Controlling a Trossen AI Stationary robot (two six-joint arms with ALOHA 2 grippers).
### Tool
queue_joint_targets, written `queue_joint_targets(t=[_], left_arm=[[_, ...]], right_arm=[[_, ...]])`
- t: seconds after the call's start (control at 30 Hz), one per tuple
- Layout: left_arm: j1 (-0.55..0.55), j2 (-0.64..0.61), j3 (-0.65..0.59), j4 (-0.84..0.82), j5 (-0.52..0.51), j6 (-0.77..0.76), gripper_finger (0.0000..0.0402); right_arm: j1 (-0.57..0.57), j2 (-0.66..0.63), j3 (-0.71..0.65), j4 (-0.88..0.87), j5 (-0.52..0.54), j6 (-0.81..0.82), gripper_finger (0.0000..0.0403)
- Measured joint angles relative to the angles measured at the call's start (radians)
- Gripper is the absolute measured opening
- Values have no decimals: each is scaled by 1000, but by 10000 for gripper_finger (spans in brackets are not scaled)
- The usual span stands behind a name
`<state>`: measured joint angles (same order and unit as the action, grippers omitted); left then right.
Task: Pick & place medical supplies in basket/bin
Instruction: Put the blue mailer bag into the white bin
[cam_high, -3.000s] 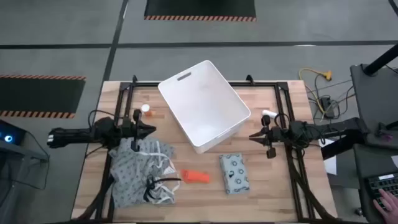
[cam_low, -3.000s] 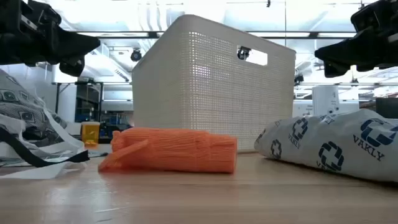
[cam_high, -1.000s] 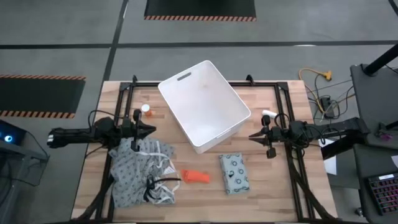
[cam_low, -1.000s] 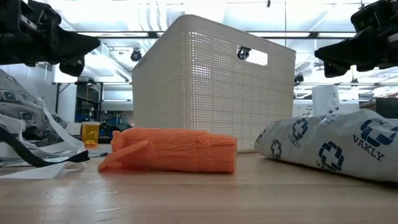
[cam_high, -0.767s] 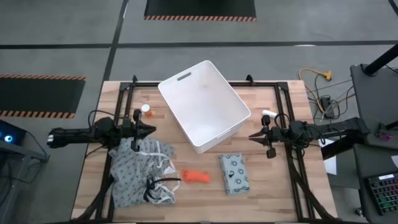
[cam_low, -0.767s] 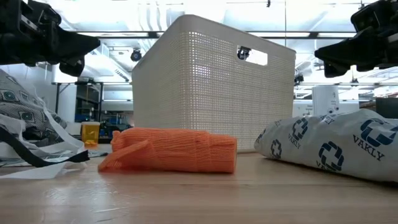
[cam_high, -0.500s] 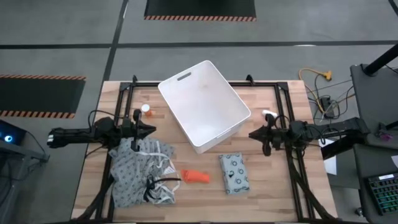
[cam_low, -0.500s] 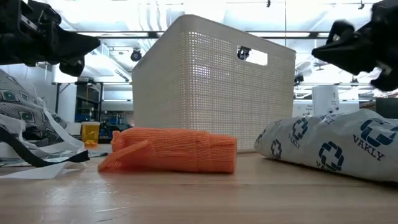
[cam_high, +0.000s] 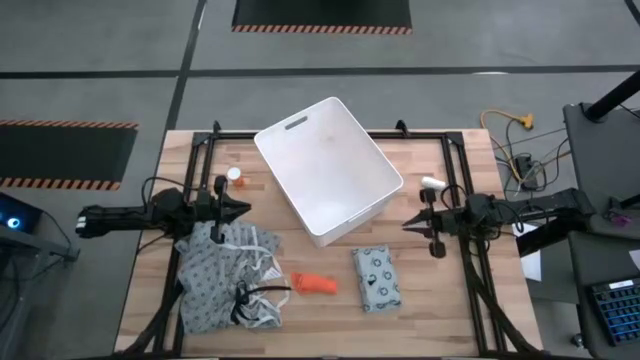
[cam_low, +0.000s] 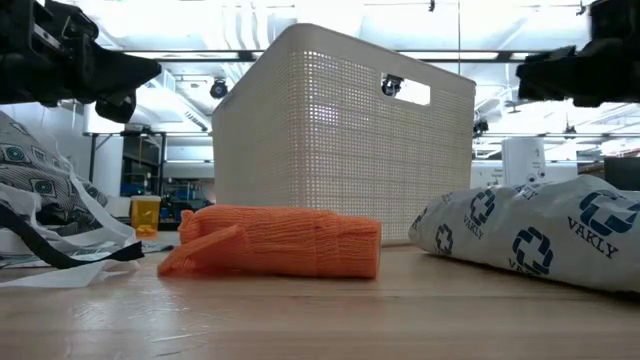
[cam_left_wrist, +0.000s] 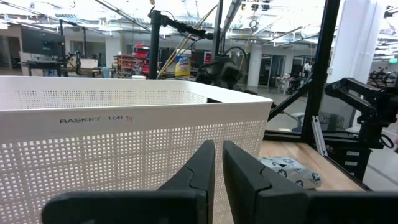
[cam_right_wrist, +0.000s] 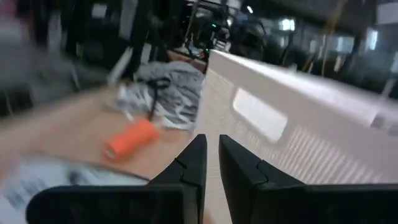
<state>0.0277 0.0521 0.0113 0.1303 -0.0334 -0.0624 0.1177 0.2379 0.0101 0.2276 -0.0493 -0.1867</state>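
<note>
The white tub (cam_high: 328, 170) stands at an angle on the table's far middle. The pale blue-grey packet (cam_high: 377, 278) and the orange tapered piece (cam_high: 314, 284) lie flat near the near edge, and both show in the low view as packet (cam_low: 530, 235) and piece (cam_low: 275, 242). The white-capped orange bottle (cam_high: 233, 176) stands left of the tub. The small white piece (cam_high: 432, 183) lies to the tub's right. My left gripper (cam_high: 243, 208) hovers shut left of the tub, my right gripper (cam_high: 405, 224) shut to its right, above the table.
A crumpled grey patterned cloth with black cords (cam_high: 225, 275) lies on the near left of the table, under and in front of the left arm. Black frame rails run along the table's left, right and far sides. Bare wood shows between the tub and the near items.
My right gripper has rolled about its wrist and shifted a little toward the table's near edge, staying shut; its wrist view is smeared by the motion. The left arm and all objects have kept still.
</note>
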Motion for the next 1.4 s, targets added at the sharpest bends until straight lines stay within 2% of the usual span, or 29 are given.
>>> queue_joint_targets(t=[0.2,0.3,0.4,0.53,0.7,0.97,1.2,1.4], left_arm=[[0,0,0,0,0,0,14],[0,0,0,0,0,0,14],[0,0,0,0,0,0,14],[0,0,0,0,0,0,14],[0,0,0,0,0,-53,14],[0,0,0,0,0,-97,14],[0,0,0,0,0,-97,14],[0,0,0,0,0,-97,14]], right_arm=[[0,0,0,60,106,556,34],[0,0,0,103,228,855,34],[-1,0,0,105,408,1017,34],[0,2,0,105,471,1029,34],[0,3,0,144,473,1018,40],[3,78,110,161,471,942,102],[4,221,289,-25,425,916,154],[5,380,468,-219,312,913,186]])
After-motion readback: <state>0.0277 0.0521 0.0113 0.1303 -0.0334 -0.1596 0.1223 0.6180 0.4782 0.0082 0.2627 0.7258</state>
